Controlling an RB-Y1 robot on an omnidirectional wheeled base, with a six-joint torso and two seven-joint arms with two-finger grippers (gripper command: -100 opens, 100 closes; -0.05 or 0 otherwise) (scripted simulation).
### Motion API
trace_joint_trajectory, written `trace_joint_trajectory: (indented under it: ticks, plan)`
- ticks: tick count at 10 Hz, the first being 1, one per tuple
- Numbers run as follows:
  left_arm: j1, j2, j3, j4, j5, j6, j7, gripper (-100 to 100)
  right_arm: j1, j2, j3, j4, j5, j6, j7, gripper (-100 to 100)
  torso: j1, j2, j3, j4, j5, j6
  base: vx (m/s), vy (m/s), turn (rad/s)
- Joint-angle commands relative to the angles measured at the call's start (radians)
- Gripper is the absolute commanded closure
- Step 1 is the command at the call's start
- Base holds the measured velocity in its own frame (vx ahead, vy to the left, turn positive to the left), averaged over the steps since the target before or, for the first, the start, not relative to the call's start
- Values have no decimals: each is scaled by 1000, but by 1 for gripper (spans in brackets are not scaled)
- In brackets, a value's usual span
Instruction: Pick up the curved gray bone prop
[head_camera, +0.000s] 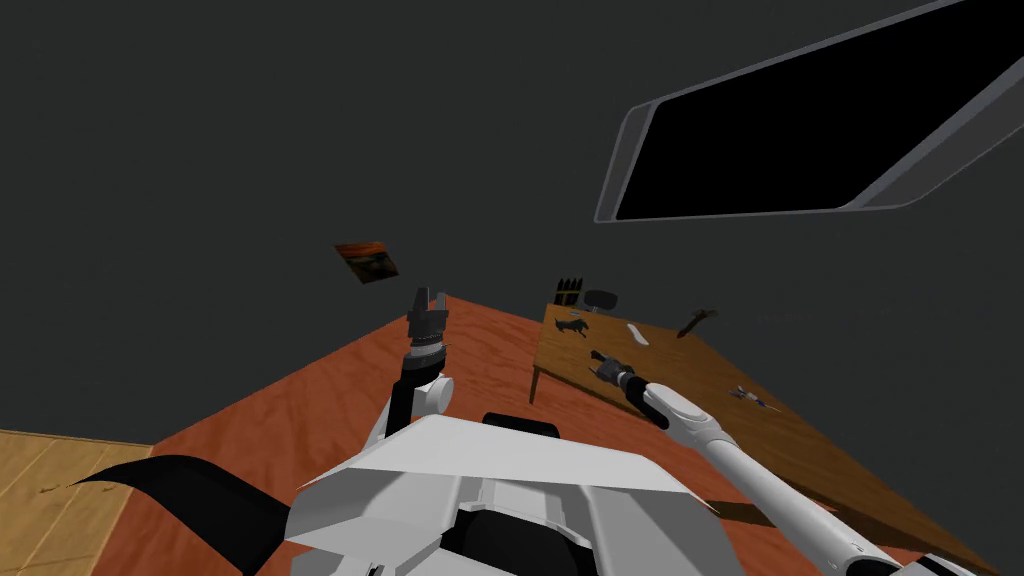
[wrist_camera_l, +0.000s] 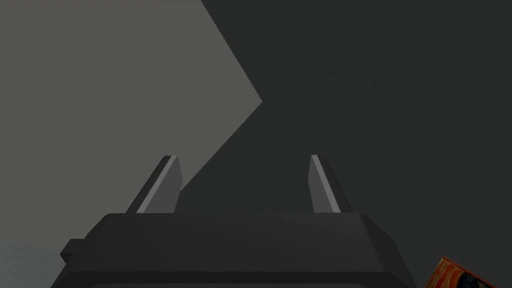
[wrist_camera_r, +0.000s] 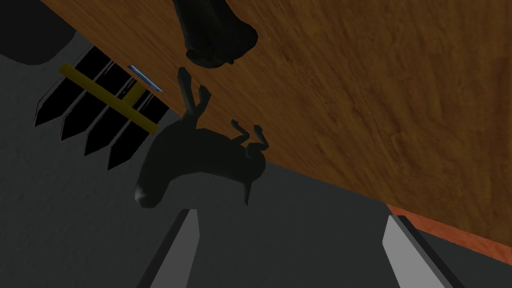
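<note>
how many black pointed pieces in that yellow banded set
4 black pointed pieces, side by side under one yellow band, at the table's edge beside the dark animal figure, ahead of the right pincer. None seems hidden.

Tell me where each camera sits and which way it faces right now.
Head view: on the head, steeply down and forward at the wooden table; left pincer raised, right pincer over the table.
Left wrist view: on the left hand, facing a wall; its open fingers show.
Right wrist view: on the right hand, looking along open fingers at the dark animal figure at the table's edge.
Shared: head and right wrist views both show that figure.
</note>
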Motion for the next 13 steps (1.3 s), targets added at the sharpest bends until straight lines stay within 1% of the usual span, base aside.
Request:
trace_joint_trajectory:
  ticks: [1, 2, 3, 4, 6, 7, 8, 9, 10, 11, 12, 13]
  plan:
    - [0, 0, 0, 0, 0, 0, 0, 0, -6, -11, 7, 36, 10, 7, 5, -100, 0, 0, 0, 0, 0, 0, -3, -24, 164]
    - [0, 0, 0, 0, 0, 0, 0, 0, -13, -26, 12, 71, 28, 14, 25, -100, 0, 0, 0, 0, 0, 1, 1, -42, 256]
    - [0, 0, 0, 0, 0, 0, 0, 0, -13, -26, 12, 69, 28, 14, 25, -100, -1, 0, 0, 0, 0, 0, 1, -45, 131]
    - [0, 0, 0, 0, 0, 0, 0, 0, -13, -26, 12, 87, 28, 14, 25, -100, -2, 0, 0, 0, 0, 1, 1, -18, -15]
    - [0, 0, 0, 0, 0, 0, 0, 0, -21, -50, 20, 166, 58, 23, 60, -100, -1, 0, 0, 0, 0, 0, -2, -38, 308]
    - [0, 0, 0, 0, 0, 0, 0, 0, -21, -50, 20, 182, 58, 23, 60, -100, -2, 0, 0, 0, 0, 1, -2, -61, 159]
    - [0, 0, 0, 0, 0, 0, 0, 0, -23, -58, 23, 215, 70, 27, 76, -100, -3, 0, 0, 0, -1, 1, -2, -56, 241]
    - [0, 0, 0, 0, 0, 0, 0, 0, -23, -58, 23, 226, 70, 27, 76, -100, -3, 0, 0, 0, -1, 1, 1, -41, 122]
    - [0, 0, 0, 0, 0, 0, 0, 0, -22, -64, 26, 266, 81, 30, 91, -100, -2, 0, 0, 0, -1, 1, 0, -38, 236]
    - [0, 0, 0, 0, 0, 0, 0, 0, -21, -68, 28, 295, 90, 31, 105, -100, -2, 0, 0, 0, 0, 1, 3, -69, 353]
    - [0, 0, 0, 0, 0, 0, 0, 0, -21, -68, 28, 303, 90, 31, 105, -100, -3, -1, 0, 0, -1, 0, 2, -64, 114]
    - [0, 0, 0, 0, 0, 0, 0, 0, -18, -70, 31, 336, 97, 33, 116, -100, -3, 0, 0, 0, -1, 2, -10, -51, 182]
